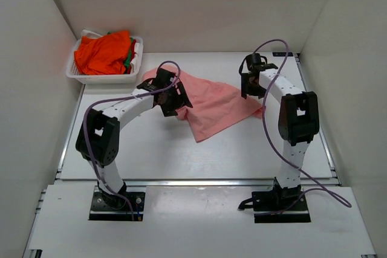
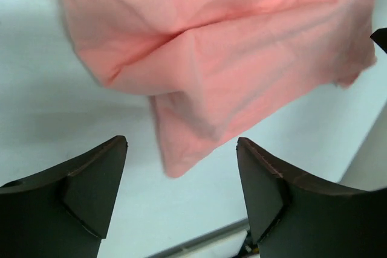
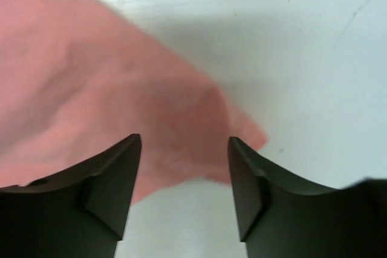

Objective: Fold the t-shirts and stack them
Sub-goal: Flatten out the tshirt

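The pink shirt [image 1: 217, 104] lies crosswise between my tools: left tool [image 2: 181, 173] above its left half, right tool [image 3: 184, 173] above its right corner, both released and empty.

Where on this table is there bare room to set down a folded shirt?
Widest: the near strip of table, between the salmon-pink shirt and the arm bases. A smaller strip runs along the back, between basket and right gripper. Back left is crowded: basket, shirt, left gripper.
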You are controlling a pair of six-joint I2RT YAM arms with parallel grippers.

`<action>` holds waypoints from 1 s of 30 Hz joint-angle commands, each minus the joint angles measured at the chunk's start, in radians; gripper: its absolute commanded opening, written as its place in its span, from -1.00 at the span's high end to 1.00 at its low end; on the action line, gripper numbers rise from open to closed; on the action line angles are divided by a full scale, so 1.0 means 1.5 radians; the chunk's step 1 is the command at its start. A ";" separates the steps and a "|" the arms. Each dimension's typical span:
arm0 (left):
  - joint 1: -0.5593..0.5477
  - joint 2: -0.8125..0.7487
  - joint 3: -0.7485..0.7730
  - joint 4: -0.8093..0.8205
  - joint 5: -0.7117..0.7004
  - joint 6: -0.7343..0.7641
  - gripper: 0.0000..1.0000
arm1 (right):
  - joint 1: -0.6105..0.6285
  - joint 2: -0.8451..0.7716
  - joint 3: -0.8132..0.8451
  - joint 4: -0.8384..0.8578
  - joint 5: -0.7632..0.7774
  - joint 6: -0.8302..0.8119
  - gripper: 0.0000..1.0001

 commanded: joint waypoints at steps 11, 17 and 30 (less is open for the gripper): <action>0.169 -0.180 -0.178 0.010 -0.117 -0.006 -0.70 | 0.322 -0.176 -0.195 0.156 -0.088 0.036 -0.17; 0.187 -0.090 -0.130 0.085 -0.173 0.014 -0.67 | 0.368 -0.143 -0.262 0.178 -0.074 0.076 -0.11; 0.125 0.277 0.253 -0.028 -0.246 0.009 -0.65 | 0.409 -0.263 -0.390 0.101 -0.059 0.087 -0.10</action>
